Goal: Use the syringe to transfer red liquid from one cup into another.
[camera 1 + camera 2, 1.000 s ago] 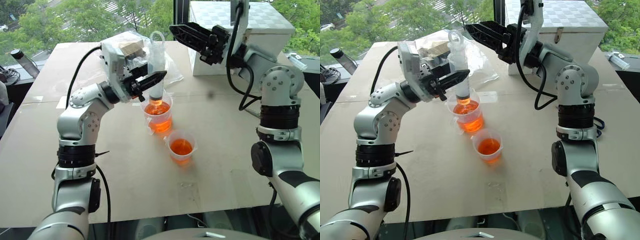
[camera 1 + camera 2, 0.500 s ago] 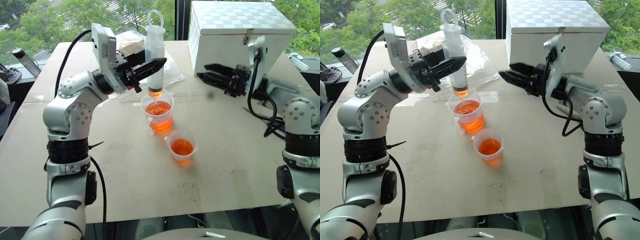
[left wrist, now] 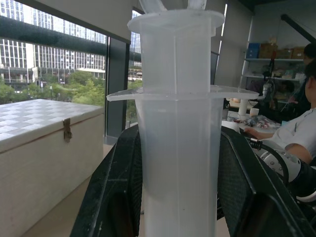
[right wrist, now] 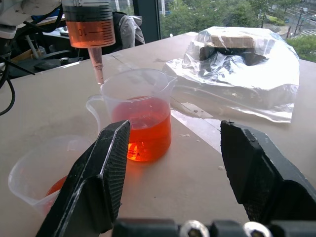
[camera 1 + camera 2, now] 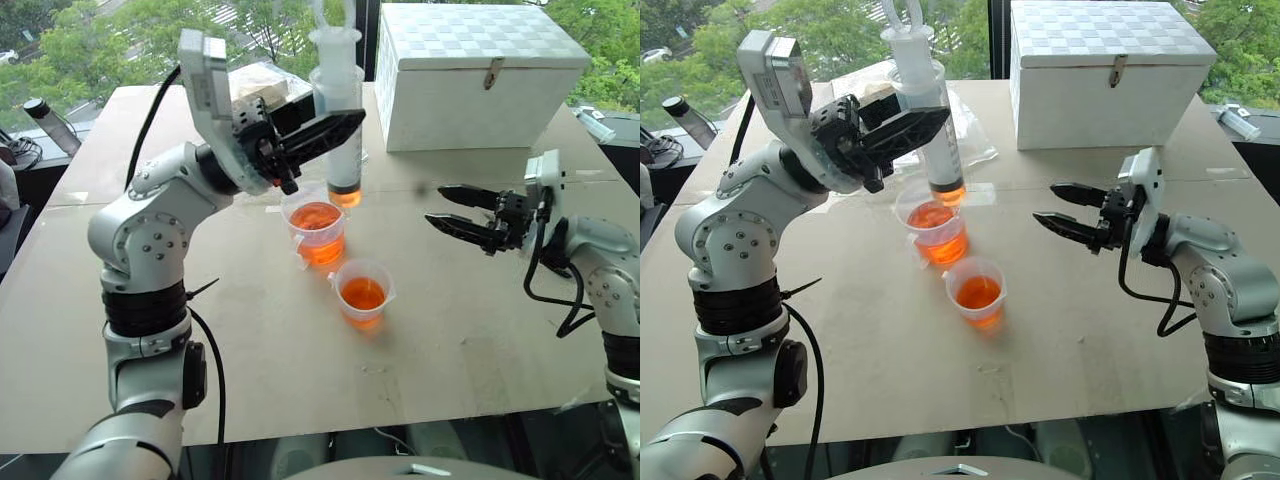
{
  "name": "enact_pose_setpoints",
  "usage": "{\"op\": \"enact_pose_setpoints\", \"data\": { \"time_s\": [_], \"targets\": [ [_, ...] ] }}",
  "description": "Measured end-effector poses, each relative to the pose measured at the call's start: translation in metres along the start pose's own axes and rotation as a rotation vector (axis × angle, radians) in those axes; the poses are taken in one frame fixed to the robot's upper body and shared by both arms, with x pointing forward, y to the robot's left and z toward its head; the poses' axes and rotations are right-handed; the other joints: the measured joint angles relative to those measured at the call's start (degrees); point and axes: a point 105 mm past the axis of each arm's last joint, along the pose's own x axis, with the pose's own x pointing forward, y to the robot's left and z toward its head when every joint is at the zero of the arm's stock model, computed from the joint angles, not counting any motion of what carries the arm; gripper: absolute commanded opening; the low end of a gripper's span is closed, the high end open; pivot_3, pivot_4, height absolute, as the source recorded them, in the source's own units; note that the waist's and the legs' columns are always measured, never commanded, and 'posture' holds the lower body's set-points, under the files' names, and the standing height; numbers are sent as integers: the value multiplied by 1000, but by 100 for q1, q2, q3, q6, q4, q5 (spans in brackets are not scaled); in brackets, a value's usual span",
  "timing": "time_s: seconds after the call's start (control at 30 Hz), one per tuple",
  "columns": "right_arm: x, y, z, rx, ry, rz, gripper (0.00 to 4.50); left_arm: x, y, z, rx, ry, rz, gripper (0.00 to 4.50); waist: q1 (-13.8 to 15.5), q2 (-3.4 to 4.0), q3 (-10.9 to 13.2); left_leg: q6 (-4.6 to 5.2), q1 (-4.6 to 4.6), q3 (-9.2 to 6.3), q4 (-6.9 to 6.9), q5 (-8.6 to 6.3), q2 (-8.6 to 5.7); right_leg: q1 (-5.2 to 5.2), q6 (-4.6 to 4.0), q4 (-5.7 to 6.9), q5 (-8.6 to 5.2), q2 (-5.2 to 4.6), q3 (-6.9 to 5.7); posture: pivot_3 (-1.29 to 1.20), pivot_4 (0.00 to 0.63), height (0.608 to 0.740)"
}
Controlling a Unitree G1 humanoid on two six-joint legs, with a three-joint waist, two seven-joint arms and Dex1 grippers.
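Observation:
My left gripper [image 5: 340, 128] is shut on the syringe [image 5: 339, 120], black fingers [image 3: 118, 187] on both sides of its clear barrel [image 3: 177, 148]. The syringe stands upright with a band of red liquid [image 4: 89, 27] at the barrel's bottom. Its nozzle hangs just above the rim of the taller cup [image 5: 316, 225], toward that cup's right side. That cup is about half full of red liquid. The smaller cup [image 5: 362, 292] stands in front of it, also holding red liquid. To the right of both cups, my right gripper [image 5: 435, 204] is open, empty and points at them.
A white box [image 5: 480, 70] stands at the back right of the table. A clear plastic bag [image 4: 242, 64] with items lies behind the cups. A bottle [image 5: 45, 120] is off the table's left edge. A person [image 3: 296, 133] sits in the background.
My left gripper has lifted the syringe out of the taller cup and carried it a little right. My right gripper has dropped from beside the plunger top to low on the right of the cups.

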Motion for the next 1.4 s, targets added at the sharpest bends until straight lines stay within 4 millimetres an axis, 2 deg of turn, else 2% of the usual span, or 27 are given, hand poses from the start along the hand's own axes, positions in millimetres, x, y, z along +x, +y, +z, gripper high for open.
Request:
{"op": "enact_pose_setpoints", "data": {
  "time_s": [0.13, 0.33, 0.47, 0.57, 0.83, 1.2, 1.37, 1.4],
  "targets": [
    [-9, -3, 9, 0, -13, -14, 3059, 4, -17, -26, -85, 66, -67, 1427, 4, 0, 0, 0, 0, 0, 1, 0, 0, 0, 0, 1, 0, 0, -1, 0, 150, 740],
    [-15, -5, 29, 21, -76, -7, 3059, 6, -21, -36, -124, 74, -89, 1427, 8, 0, 0, 0, 2, 0, 2, 0, 0, 4, 0, 0, 0, 1, -1, 0, 150, 740],
    [-3, 8, 78, 43, -202, 72, 3059, 10, -31, -53, -163, 110, -146, 1427, -9, 2, 1, 0, 3, -1, 2, 0, 3, 2, -1, 1, 0, 4, -1, 0, 150, 740],
    [2, 22, 98, 49, -242, 129, 3059, 8, -31, -54, -150, 112, -154, 1427, 2, 2, 1, 0, 3, -1, 2, 0, 3, 4, -1, -1, 0, 2, -1, 0, 150, 740],
    [11, 45, 98, 82, -176, 187, 3059, 7, -34, -64, -134, 137, -164, 1427, 20, 2, 1, 2, 1, -1, 5, -1, 1, 7, -1, -2, 0, 0, -3, 0, 150, 740],
    [27, 52, 91, 178, -111, 178, 3059, 8, -33, -74, -63, 174, -160, 1427, 7, 2, 1, 2, 1, 0, 5, -1, 1, 6, -1, -2, 0, 0, -2, 0, 150, 740],
    [32, 64, 91, 190, -95, 218, 3059, 8, -32, -76, -60, 171, -157, 1427, 7, 2, 1, 2, 1, 0, 5, -1, 1, 7, -1, -2, 0, 0, -2, 0, 150, 740],
    [33, 66, 90, 194, -87, 221, 2846, 8, -32, -76, -64, 169, -157, 1427, 7, 2, 1, 2, 1, 0, 5, -1, 1, 7, -1, -2, 0, 0, -2, 0, 150, 740]
  ]
}}
